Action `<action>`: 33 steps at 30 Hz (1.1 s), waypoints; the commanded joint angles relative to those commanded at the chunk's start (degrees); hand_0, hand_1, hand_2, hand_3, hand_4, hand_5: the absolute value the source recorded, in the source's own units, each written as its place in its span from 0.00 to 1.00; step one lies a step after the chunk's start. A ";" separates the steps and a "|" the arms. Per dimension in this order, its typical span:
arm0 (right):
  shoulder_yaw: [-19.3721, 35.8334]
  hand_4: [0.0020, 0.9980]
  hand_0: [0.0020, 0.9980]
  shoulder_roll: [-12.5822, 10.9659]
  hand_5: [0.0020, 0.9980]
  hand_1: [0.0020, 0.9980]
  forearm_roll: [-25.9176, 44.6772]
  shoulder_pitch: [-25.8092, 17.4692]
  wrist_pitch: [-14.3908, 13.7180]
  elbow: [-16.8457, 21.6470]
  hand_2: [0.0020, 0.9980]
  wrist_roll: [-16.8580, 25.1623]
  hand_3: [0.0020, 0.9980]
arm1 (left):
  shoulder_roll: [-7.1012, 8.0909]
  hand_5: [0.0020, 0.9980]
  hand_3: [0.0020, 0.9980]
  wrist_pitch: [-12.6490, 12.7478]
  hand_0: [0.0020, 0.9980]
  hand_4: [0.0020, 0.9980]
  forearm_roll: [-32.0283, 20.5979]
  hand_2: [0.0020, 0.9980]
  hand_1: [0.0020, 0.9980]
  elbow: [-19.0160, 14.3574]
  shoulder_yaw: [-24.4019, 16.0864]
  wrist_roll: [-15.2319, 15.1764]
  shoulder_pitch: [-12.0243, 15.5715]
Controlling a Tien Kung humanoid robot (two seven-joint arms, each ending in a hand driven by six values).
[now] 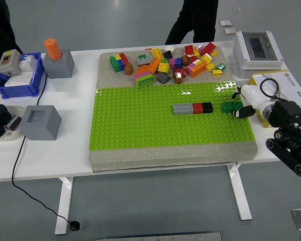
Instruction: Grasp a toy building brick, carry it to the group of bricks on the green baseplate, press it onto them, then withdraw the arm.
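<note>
Right hand (247,103) fingers clamped on green brick (232,106) over green baseplate (140,125), blue bin (32,86) holding white parts

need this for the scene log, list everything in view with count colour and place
baseplate: 1, green, on grey mat, table centre
brick row: 1, grey-red-black, on baseplate right of centre
green brick: 1, baseplate right edge, at the right hand's fingers
loose bricks: many, mixed colours, far end of mat
grey blocks: 2, left side, far one holds an orange cylinder
blue bin: 1, far left
white box: 1, far right
persons: 2, dark clothes, one far side, one far left corner
right hand: 1, right edge
</note>
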 joint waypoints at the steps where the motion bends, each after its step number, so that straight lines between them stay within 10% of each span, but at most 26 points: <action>1: -0.03 0.77 0.77 0.02 0.21 0.74 0.09 0.04 -0.01 -0.08 0.79 0.03 0.64 | 0.00 0.84 0.44 0.01 0.79 1.00 -0.01 0.72 0.78 0.00 0.00 0.00 -0.02; 33: -0.85 0.73 0.75 0.17 0.24 0.73 1.46 0.19 -0.72 -0.86 0.76 0.81 0.54 | 0.05 0.83 0.44 0.06 0.79 1.00 0.12 0.72 0.78 0.00 0.10 -0.01 -0.18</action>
